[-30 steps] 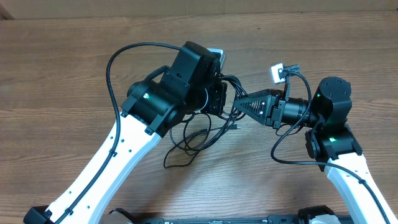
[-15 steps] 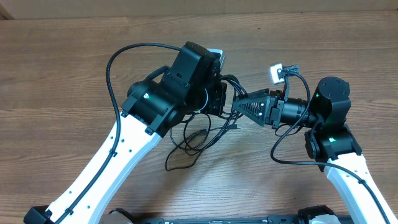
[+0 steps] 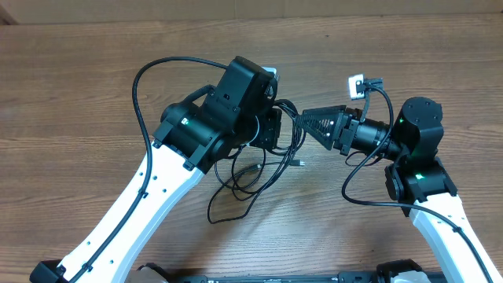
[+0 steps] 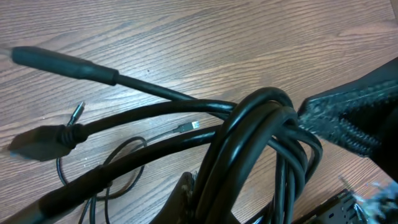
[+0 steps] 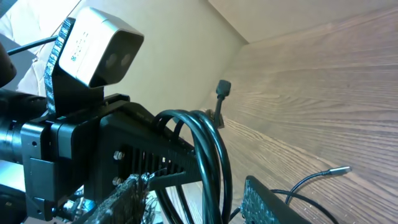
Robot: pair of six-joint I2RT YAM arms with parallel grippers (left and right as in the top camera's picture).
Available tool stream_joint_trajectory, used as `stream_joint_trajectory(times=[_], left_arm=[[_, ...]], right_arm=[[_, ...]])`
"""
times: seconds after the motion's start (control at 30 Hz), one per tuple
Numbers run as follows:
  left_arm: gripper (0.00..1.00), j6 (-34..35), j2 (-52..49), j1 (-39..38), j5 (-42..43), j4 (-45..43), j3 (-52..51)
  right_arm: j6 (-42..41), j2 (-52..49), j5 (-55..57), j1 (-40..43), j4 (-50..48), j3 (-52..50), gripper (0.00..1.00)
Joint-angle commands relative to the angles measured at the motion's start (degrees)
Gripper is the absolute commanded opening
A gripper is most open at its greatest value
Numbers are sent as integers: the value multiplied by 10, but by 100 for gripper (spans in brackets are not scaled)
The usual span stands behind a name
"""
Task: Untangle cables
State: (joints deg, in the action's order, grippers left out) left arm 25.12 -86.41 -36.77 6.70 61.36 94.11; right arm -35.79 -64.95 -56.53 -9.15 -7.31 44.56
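Observation:
The cables (image 3: 250, 174) are thin black cords, partly looped on the wooden table (image 3: 94, 86) and partly lifted in a bundle. My left gripper (image 3: 277, 126) is shut on that bundle. In the left wrist view the looped cables (image 4: 267, 124) rise beside my left gripper (image 4: 205, 208). Plug ends (image 4: 37, 142) trail to the left. My right gripper (image 3: 308, 119) faces the left one and stands open. In the right wrist view a cable loop (image 5: 214, 149) hangs between the spread fingers of my right gripper (image 5: 196, 202), with a gap on each side.
The left arm's thick cable (image 3: 145, 75) arcs over the table at the left, and the right arm's cable (image 3: 357, 181) hangs by its wrist. The left wrist camera (image 5: 93, 43) is close in front of my right gripper. A jack tip (image 5: 339, 169) lies on the wood.
My right gripper has opened its jaws and drawn back a little from the left gripper. The left gripper still holds the bundle in about the same place.

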Motion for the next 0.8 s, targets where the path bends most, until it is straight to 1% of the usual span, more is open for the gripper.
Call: stream_joint_trajectory(times=[0.0,0.2,0.37,0.47,0.6,0.67,0.7,0.73,0.77], left_arm=[[4,-5,0,-3,-9,-1,5],[4,-2,0,-3,-7,-14,5],[4,4,-3,-4,-7,-21,5],[4,4,-4,-4,-8,-18,5],[4,5,-4,-4,-8,-18,5],[4,7,-4,-4,-7,-18,5],[4,7,-4,-4,-7,-18,5],[4,7,-4,-4,-8,-18,5],[4,7,-4,-4,-8,-18,5]], right_arm=[[2,3,8,-3,-16,4,48],[-1,3,-36,-13,-15,4,45],[3,3,-35,-38,-15,4,40],[3,3,-35,-43,-16,4,39],[3,3,-36,-43,-13,4,34],[3,3,-35,-43,-11,4,29],[3,3,-35,-43,-11,4,25],[3,3,-35,-43,-11,4,14],[3,3,-35,-43,-11,4,8]])
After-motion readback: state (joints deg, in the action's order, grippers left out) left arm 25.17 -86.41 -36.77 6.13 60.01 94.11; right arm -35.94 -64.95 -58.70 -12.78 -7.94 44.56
